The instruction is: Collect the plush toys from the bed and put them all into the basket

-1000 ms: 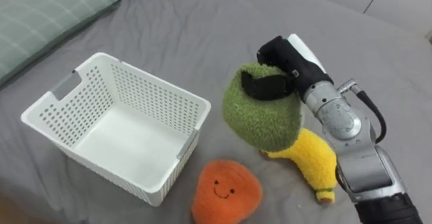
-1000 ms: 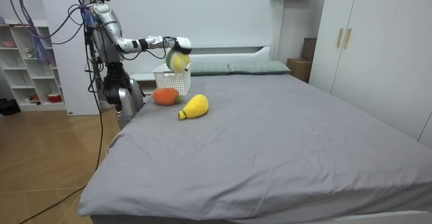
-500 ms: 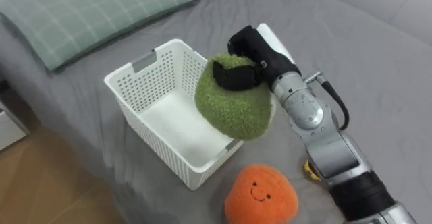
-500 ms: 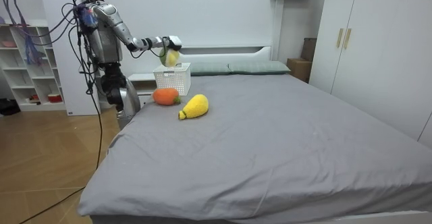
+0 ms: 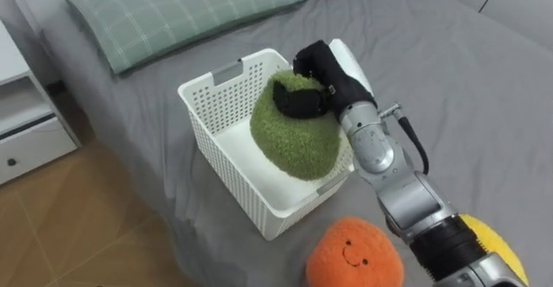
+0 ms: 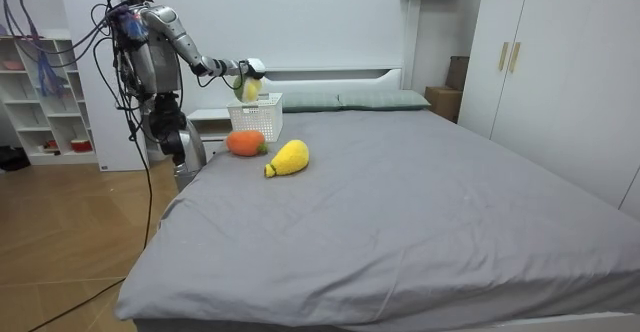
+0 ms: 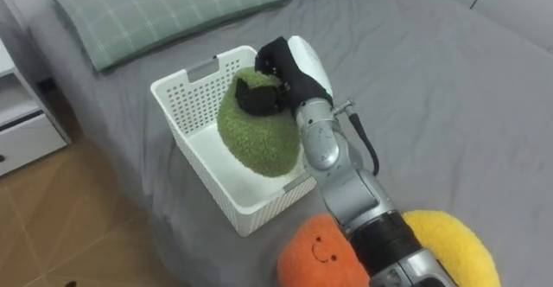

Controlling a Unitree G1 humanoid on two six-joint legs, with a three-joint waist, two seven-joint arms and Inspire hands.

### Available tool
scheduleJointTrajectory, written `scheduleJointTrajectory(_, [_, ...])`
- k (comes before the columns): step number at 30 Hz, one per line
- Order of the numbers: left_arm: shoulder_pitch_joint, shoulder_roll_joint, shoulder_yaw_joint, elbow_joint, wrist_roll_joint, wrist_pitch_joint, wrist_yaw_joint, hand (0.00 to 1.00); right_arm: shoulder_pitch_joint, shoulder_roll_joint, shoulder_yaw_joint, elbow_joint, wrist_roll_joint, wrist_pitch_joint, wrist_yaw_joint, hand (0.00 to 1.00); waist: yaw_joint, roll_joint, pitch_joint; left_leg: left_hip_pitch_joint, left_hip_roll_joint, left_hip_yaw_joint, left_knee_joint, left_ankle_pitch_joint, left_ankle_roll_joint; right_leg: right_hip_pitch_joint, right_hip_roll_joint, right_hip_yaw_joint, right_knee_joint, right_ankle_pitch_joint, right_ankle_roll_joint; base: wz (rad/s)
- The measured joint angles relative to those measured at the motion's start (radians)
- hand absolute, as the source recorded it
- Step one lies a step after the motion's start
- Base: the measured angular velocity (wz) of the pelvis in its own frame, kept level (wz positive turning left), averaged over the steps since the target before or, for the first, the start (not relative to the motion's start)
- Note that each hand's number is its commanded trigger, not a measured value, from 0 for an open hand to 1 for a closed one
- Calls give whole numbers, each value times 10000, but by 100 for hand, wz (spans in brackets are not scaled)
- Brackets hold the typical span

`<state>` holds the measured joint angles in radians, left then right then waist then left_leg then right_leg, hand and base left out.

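Observation:
My right hand (image 5: 321,73) is shut on a round green plush toy (image 5: 296,133), its dark fingers curled over the toy's top. The toy hangs over the open white perforated basket (image 5: 218,120) on the grey bed, above the basket's right half. In the right eye view the same hand (image 7: 285,66) holds the green toy (image 7: 257,135) over the basket (image 7: 184,102). An orange plush with a smiling face (image 5: 354,254) lies on the bed in front of the basket. A yellow plush (image 7: 449,244) lies to its right, partly behind my forearm. In the room view I stand at the bed's corner with the arm stretched over the basket (image 6: 256,117).
Green checked pillows (image 5: 164,9) lie behind the basket. A white drawer unit (image 5: 26,131) and wooden floor (image 5: 78,226) are at the bed's left edge, close to the basket. Grey bedding (image 5: 449,88) stretches open to the right.
The hand has carried the green toy leftwards from above the yellow plush to over the basket. The view has swung left, bringing the pillows and floor into sight.

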<state>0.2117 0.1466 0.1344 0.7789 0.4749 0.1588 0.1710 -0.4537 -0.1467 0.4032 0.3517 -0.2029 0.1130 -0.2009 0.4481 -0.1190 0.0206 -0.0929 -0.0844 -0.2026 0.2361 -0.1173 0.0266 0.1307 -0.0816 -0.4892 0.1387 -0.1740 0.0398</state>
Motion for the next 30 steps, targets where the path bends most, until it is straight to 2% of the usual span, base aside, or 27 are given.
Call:
scheduleJointTrajectory(6, [192, 2, -22, 47, -4, 10, 19, 0, 1, -18, -6, 276, 583, -112, -584, 0, -19, -41, 13, -11, -97, -121, 6, 72, 5, 2, -27, -92, -16, -29, 44, 7])
scheduleJointTrajectory(11, [199, -28, -16, 47, 1, -112, 21, 0, 1, -172, -49, 278, 775, -549, -879, 0, -90, -98, 42, 3, -161, -161, -59, 103, 49, 27, -54, -12, -58, -47, 71, 5])
scheduleJointTrajectory(18, [203, -7, -7, 42, 5, -212, 20, 0, 3, -537, -48, 277, 691, -908, -1039, 0, -295, -213, 51, 24, -160, -36, -85, 114, 69, 23, -47, 214, -68, -53, 81, -2])
scheduleJointTrajectory(23, [191, 3, 17, -10, 279, -347, 12, 0, 80, -744, -42, 288, 447, -929, -1150, 0, -388, -220, 52, 50, -143, 41, -104, 114, 71, -18, -46, 315, -65, -52, 81, -4])
scheduleJointTrajectory(30, [189, 0, 12, -23, 395, -350, 146, 0, 254, -955, -38, 296, 451, -933, -1146, 0, -475, -192, 47, 173, -107, 120, -183, 101, 92, -1, -48, 552, -36, -49, 78, -7])
